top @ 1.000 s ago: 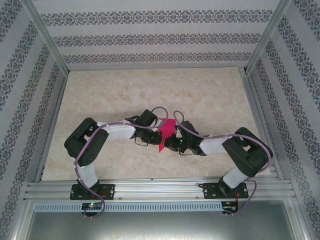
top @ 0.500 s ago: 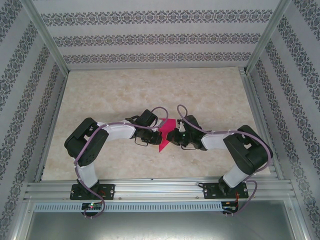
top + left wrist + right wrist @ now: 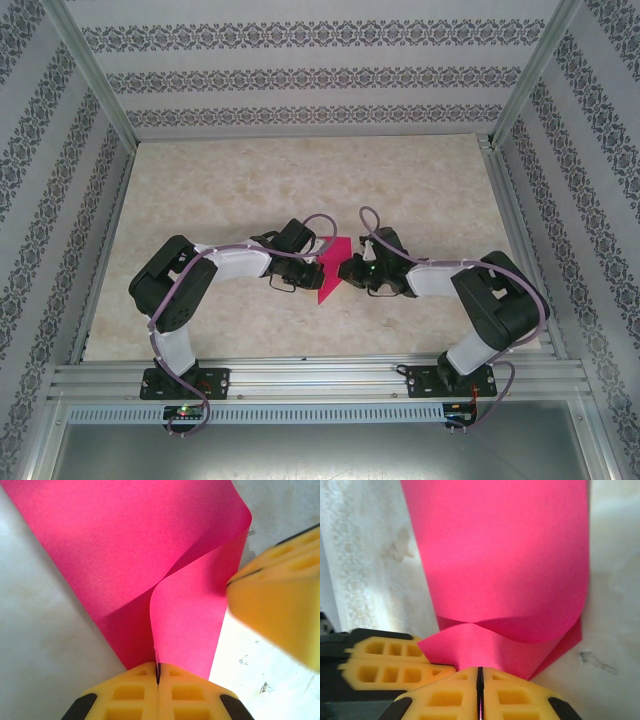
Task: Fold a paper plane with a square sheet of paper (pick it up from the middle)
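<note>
the paper (image 3: 333, 262) is being gripped by the left gripper (image 3: 157, 672) while the right gripper (image 3: 480, 675) moves along it, midway between the table's (image 3: 250, 180) side edges.

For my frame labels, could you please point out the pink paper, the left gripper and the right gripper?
pink paper (image 3: 330, 270): top view, middle of the sheet.
left gripper (image 3: 158, 672): left wrist view, between its fingertips.
right gripper (image 3: 480, 675): right wrist view, between its fingertips.
</note>
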Controlling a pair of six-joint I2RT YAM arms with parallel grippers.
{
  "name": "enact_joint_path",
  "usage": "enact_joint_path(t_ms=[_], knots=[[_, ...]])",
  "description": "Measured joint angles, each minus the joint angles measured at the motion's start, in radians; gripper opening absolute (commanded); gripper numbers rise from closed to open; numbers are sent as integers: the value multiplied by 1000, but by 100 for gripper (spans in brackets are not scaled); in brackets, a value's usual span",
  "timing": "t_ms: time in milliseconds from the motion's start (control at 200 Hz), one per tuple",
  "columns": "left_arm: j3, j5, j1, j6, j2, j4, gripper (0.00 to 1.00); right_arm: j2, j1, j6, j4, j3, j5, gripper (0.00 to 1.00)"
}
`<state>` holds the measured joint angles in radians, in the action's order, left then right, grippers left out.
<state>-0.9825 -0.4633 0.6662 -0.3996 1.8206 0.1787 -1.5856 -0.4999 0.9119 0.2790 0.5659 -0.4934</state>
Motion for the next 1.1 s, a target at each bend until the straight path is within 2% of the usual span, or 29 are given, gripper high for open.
enact_joint_path(t_ms=[200,525,1099], knots=[[-2,0,0,0,0,3,7,-2,40,-22,-6,30,-28,11],[-4,1,0,3,0,8,6,-102,51,-34,-22,52,-29,10],[-8,5,0,7,0,19,7,-61,105,-55,-87,113,-50,10]])
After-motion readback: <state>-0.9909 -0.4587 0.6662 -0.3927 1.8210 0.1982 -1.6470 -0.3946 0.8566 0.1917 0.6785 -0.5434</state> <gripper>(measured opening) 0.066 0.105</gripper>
